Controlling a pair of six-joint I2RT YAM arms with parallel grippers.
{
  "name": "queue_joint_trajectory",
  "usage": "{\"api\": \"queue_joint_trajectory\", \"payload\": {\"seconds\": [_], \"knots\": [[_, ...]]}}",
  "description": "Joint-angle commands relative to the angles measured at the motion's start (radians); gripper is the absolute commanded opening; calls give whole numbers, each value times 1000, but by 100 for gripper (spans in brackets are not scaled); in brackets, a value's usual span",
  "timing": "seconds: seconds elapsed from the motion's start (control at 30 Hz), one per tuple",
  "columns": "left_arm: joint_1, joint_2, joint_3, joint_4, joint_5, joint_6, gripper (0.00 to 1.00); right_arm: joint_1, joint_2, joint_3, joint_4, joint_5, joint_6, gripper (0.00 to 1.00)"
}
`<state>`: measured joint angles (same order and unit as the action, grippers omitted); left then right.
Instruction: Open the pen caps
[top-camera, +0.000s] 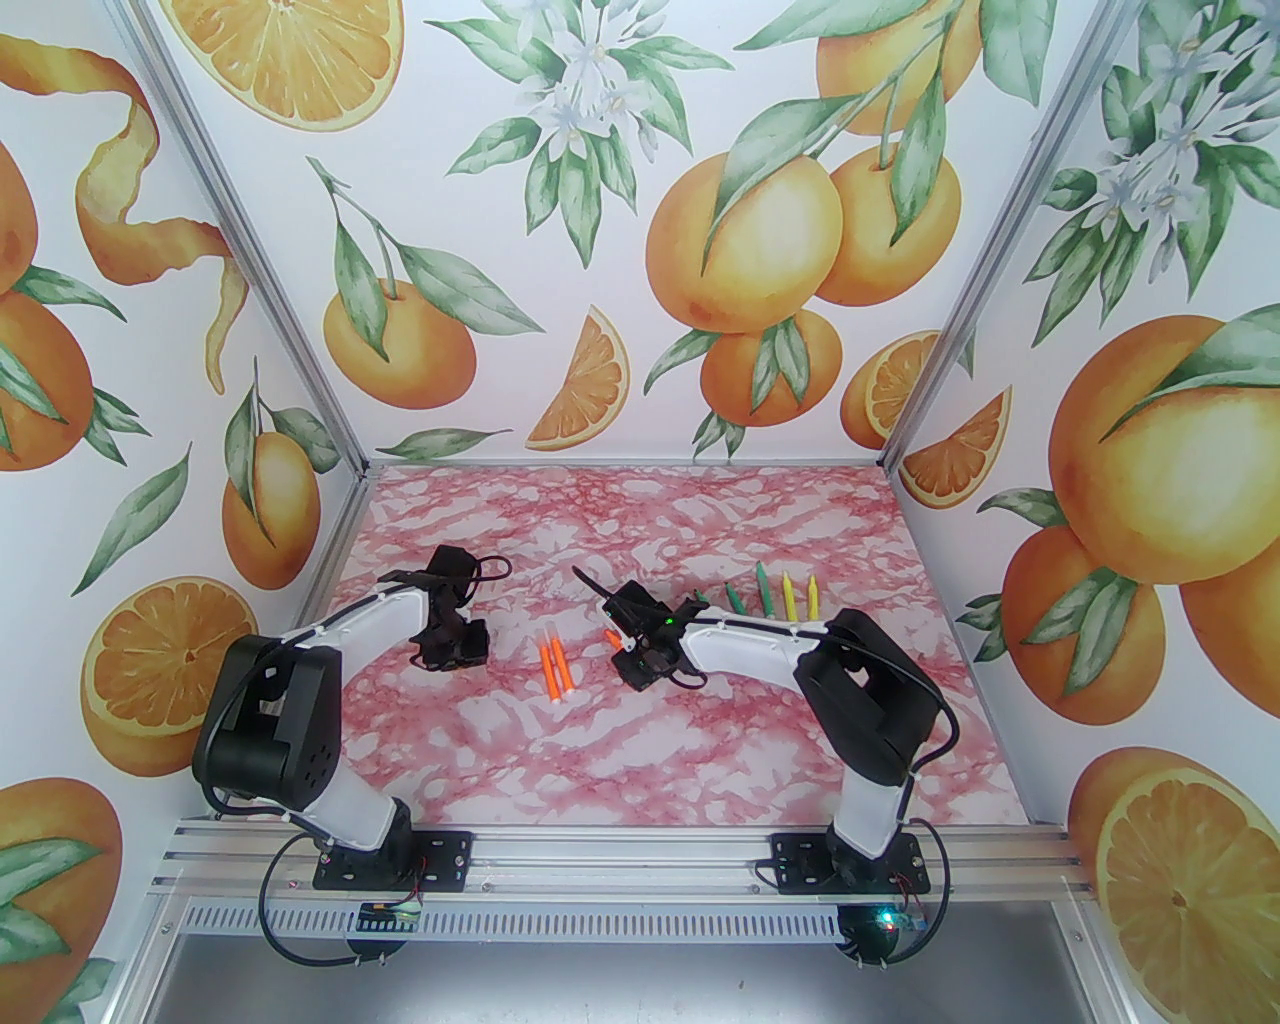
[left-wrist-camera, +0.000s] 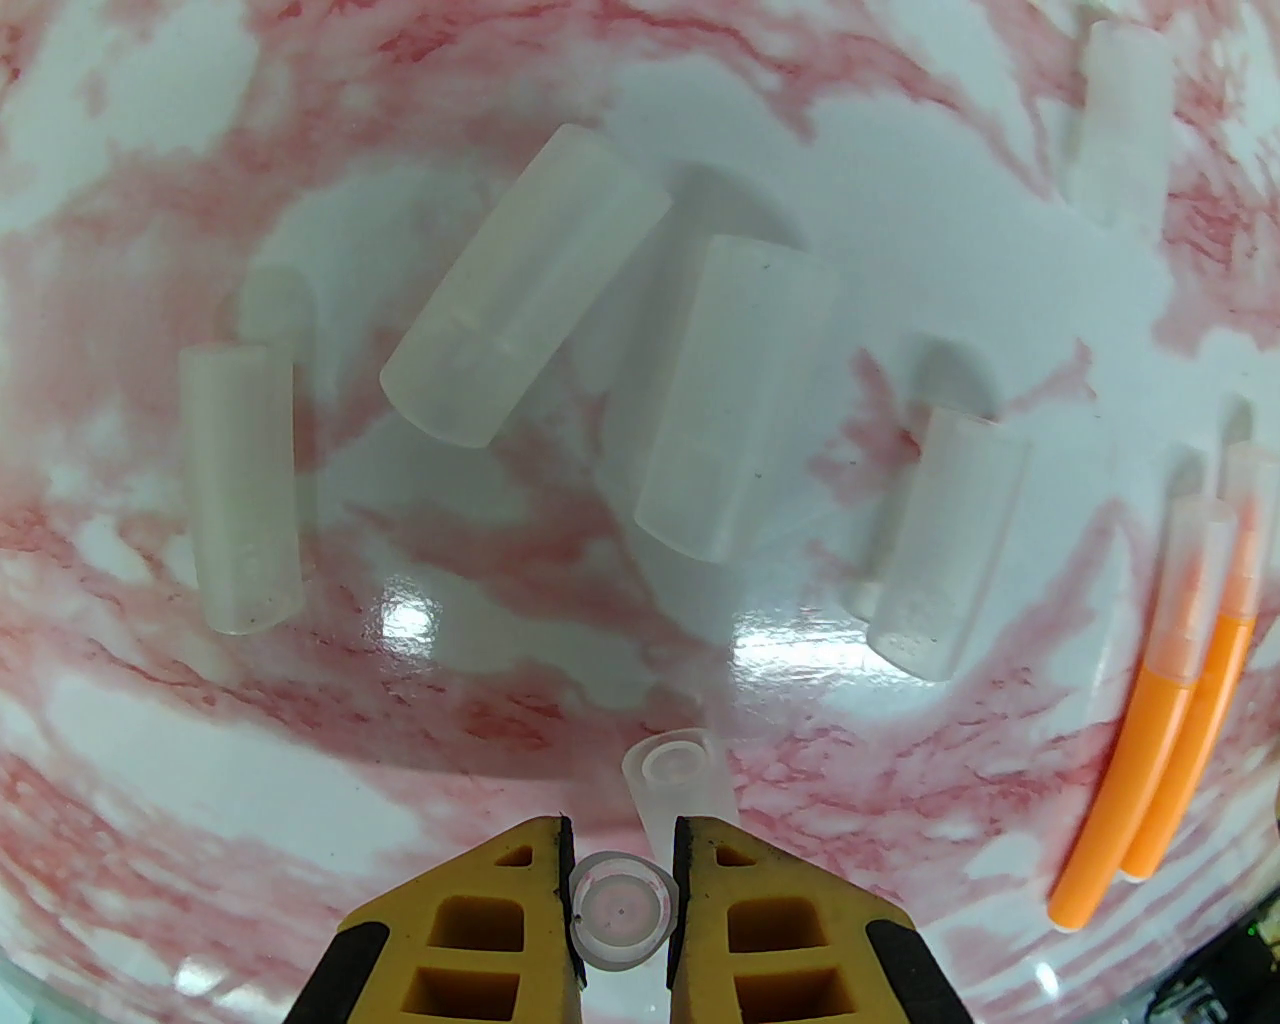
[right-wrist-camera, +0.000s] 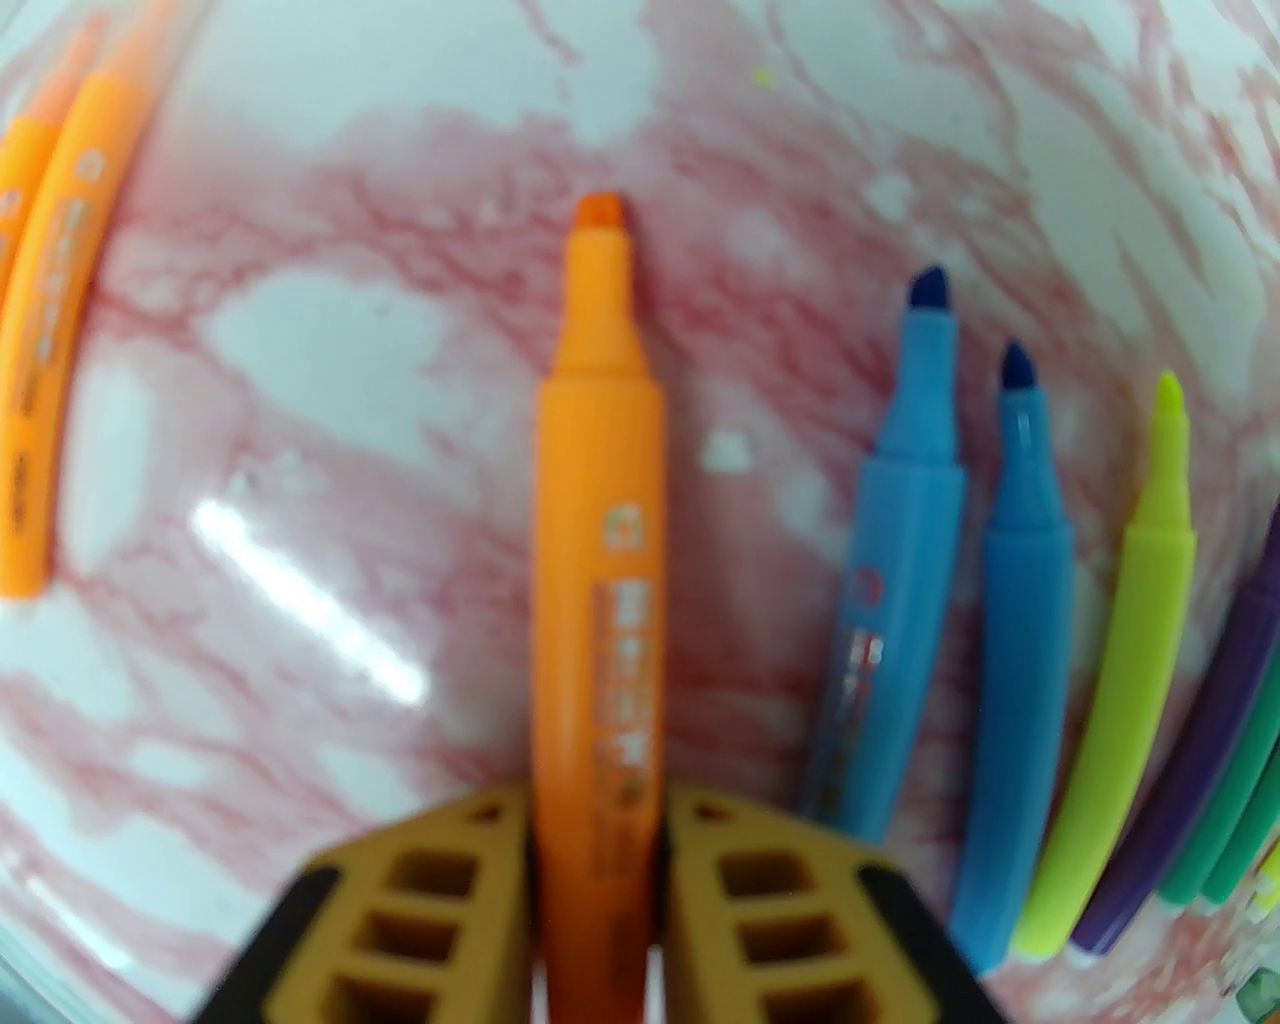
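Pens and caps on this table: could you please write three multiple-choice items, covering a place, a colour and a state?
1. The two capped orange pens lie: A between the left and right jaws; B behind the right arm; C against the far wall.
2. The pen in the right jaws is: A blue; B orange; C purple.
3. The left jaws are: A open; B shut on a clear cap; C shut on a pen.
Answers: A, the jaws flank them; B, an orange barrel is held; B, the cap is pinched.
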<state>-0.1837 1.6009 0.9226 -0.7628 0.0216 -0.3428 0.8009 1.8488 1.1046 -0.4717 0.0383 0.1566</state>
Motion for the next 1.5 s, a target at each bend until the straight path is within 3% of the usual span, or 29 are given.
{"api": "queue_joint_trajectory", "payload": {"seconds": [0.0, 0.57, 0.83, 1.23, 1.37, 1.47], "knots": [[-1, -4, -12, 17, -36, -19, 0, -8, -11, 4, -14, 3, -12, 27], [8, 27, -22, 5, -51, -5, 0, -4, -128, 12, 13, -70, -11, 39], [12, 40, -28, 25, -34, -2, 21, 39, -127, 28, 90, -133, 33, 39], [22, 4, -40, 46, -40, -2, 33, 112, -19, 94, 152, -123, 113, 39], [24, -58, -42, 56, -36, -8, 36, 124, 15, 112, 164, -113, 139, 39], [25, -140, -49, 86, -15, -5, 45, 132, 43, 127, 174, -103, 160, 39]]}}
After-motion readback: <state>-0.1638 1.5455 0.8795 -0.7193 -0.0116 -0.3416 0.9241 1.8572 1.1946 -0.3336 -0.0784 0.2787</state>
